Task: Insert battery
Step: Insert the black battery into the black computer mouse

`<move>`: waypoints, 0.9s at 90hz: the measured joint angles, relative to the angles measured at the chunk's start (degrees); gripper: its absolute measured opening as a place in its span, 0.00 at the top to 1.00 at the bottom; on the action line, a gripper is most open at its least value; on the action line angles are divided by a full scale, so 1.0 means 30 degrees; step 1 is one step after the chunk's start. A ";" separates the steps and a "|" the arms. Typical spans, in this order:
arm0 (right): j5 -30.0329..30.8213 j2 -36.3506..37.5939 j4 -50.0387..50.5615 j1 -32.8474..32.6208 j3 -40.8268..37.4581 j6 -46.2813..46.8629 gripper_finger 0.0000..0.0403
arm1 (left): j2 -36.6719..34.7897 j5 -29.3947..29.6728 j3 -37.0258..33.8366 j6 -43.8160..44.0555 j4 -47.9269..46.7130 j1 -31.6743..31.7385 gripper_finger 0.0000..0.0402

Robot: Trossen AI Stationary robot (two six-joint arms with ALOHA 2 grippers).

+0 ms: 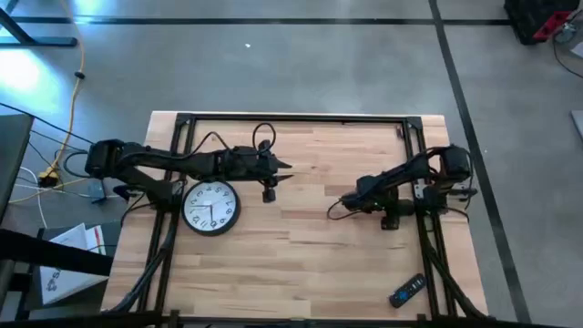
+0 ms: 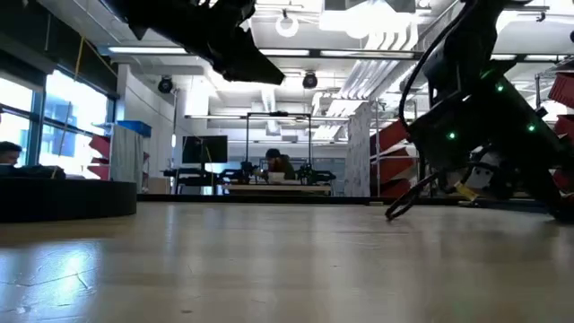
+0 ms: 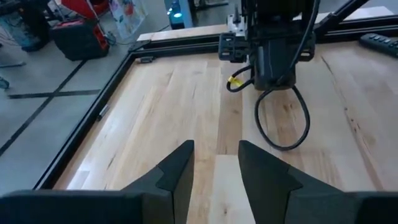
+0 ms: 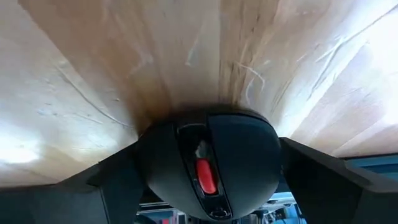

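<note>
Mouse [image 4: 208, 162] sits clamped in right gripper [image 4: 208, 177] near worktop's right edge; left gripper [image 3: 214, 171] hovers empty, slightly parted; battery unseen, likely fetching next

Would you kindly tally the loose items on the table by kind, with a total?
Clock: 1
Remote control: 1
Computer mouse: 1, gripped on the table by the right claw
Total: 3
The left claw waits open above the table, near the clock.
</note>
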State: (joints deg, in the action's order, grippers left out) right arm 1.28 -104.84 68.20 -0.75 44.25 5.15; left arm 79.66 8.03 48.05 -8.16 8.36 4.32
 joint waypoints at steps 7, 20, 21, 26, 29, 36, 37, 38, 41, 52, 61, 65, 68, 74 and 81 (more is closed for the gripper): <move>-0.0007 -0.0022 -0.0022 0.0000 0.0000 0.0021 0.22 | 0.0000 0.0000 0.0000 0.0000 -0.0007 0.0000 0.73; -0.0069 -0.0007 -0.0026 -0.0011 -0.0007 0.0211 0.30 | 0.0000 0.0000 0.0000 0.0000 0.0007 0.0000 0.73; -0.0082 -0.0007 -0.0030 -0.0008 -0.0007 0.0210 0.31 | 0.0000 0.0000 0.0000 0.0000 0.0003 0.0000 0.73; -0.0140 -0.0007 -0.0044 -0.0015 -0.0007 0.0204 0.34 | 0.0000 0.0000 0.0000 0.0000 0.0005 -0.0005 0.73; -0.0159 -0.0007 -0.0044 -0.0015 -0.0007 0.0205 0.36 | 0.0000 0.0000 0.0000 0.0000 0.0000 -0.0007 0.73; -0.0175 -0.0007 -0.0042 -0.0015 -0.0007 0.0273 0.38 | 0.0000 0.0000 0.0000 0.0000 0.0007 -0.0007 0.73; -0.0186 -0.0007 -0.0041 -0.0015 -0.0007 0.0277 0.38 | 0.0000 0.0000 0.0000 0.0000 0.0005 -0.0007 0.73; -0.0200 -0.0007 -0.0043 -0.0015 -0.0007 0.0277 0.38 | -0.0003 0.0000 0.0000 0.0000 0.0005 -0.0007 0.72; -0.0211 -0.0007 -0.0042 -0.0015 -0.0007 0.0277 0.38 | -0.0009 0.0000 0.0000 0.0000 0.0000 -0.0007 0.73; -0.0211 -0.0052 0.0183 -0.0022 0.0306 0.0416 0.37 | -0.0068 0.0007 0.0000 0.0000 -0.0028 -0.0015 0.73; 0.0181 0.0080 0.0230 -0.0031 0.1004 0.0491 0.38 | -0.0416 0.0007 0.0000 0.0000 -0.0347 -0.0022 0.73; 0.0391 0.0287 0.0099 -0.0015 0.1296 0.0573 0.38 | -0.0659 0.0011 0.0007 0.0004 -0.0620 -0.0037 0.72; 0.0497 0.0434 -0.0039 -0.0015 0.1532 0.0651 0.39 | -0.0844 0.0015 0.0007 0.0011 -0.0837 -0.0084 0.73; 0.0608 0.0903 -0.0495 0.0025 0.1818 0.0845 0.39 | -0.1279 0.0032 0.0015 0.0012 -0.1310 -0.0228 0.72; 0.0664 0.1666 -0.1346 0.0097 0.2018 0.1206 0.39 | -0.1865 0.0039 0.0015 0.0013 -0.1969 -0.0502 0.73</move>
State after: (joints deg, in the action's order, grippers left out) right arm 3.27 -99.84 64.17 -0.46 50.30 8.77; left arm 74.06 8.15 48.10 -8.12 2.45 2.81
